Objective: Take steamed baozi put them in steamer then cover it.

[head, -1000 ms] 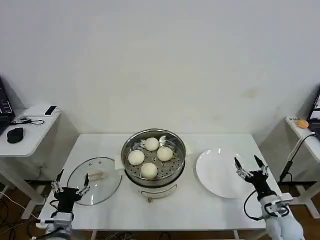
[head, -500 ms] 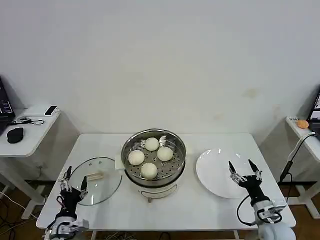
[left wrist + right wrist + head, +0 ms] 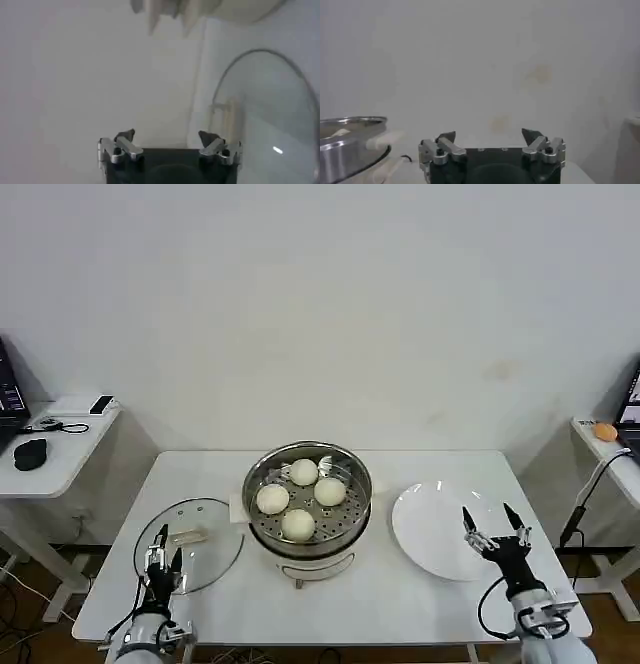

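Since the earlier head frames, both grippers have shifted along the near table edge: the left gripper (image 3: 160,562) has moved rightward to the near rim of the cover, and the right gripper (image 3: 495,529) has stayed close to the plate's right edge. Contents of the steamer are unchanged.

Steamer (image 3: 308,500): centre of the head frame, on its white base on the white table (image 3: 400,604). Four steamed baozi (image 3: 298,524) lie on the perforated tray inside, grouped near the middle. No lid is fitted.

Cover (image 3: 189,545): flat on the table at lower left of centre, just beside the steamer, with the cream handle near its centre.

White plate (image 3: 435,529): right of the steamer, bare.

Left gripper: lower left of the head frame, fingers spread wide, holding nothing, over the cover's near rim. It is touching nothing.

Right gripper: lower right, fingers spread wide, holding nothing, over the plate's right edge.

Left wrist view: fingertips (image 3: 125,136) apart, with the cover (image 3: 270,110) and its handle ahead of them, and the steamer's side handles at the frame top.

Right wrist view: open fingertips (image 3: 447,136), with the steamer rim (image 3: 350,142) at lower left against the wall.
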